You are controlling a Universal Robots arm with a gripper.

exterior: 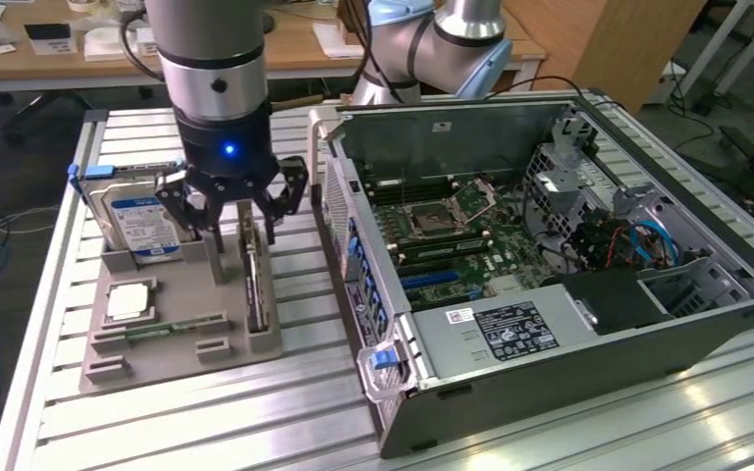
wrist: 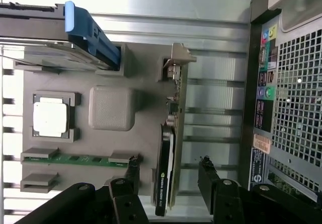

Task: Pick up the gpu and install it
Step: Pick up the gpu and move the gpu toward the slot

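Exterior view, widest thing first: slatted aluminium table (exterior: 691, 412) under everything. On the half toward the exterior view's right, an open computer case (exterior: 456, 132) lying on its side, motherboard (exterior: 450, 226) and power supply (exterior: 521, 329) exposed, rear ports facing the tray.

Above the other half, a grey robot arm (exterior: 217, 69) pointing straight down, blue light lit near the wrist, ending in a black gripper (exterior: 243, 257) (wrist: 168, 161). Fingers spread apart, clamped on nothing, 1 to either side of the top edge of the gpu (exterior: 256, 289) (wrist: 168, 133). Wrist view: a clear gap between each fingertip (wrist: 133, 163) and the card.

Beneath, a grey fixture tray (exterior: 174, 294) (wrist: 146, 128) flat on the table, just beside the case.

At 1 end of the tray, a hard drive (exterior: 141, 221) (wrist: 50, 53) with blue-white label, upright in its slot, blue handle alongside.

Along the tray edge nearest the case, the gpu standing on its long edge in a slot, dark face, pale metal bracket at the end toward the hard drive.

Near the tray's middle, a small square silver processor (exterior: 129, 301) (wrist: 50, 119) seated in a recess.

Just beside it, away from the hard drive, a thin green memory stick (exterior: 154, 331) (wrist: 75, 159) held between 2 grey blocks.
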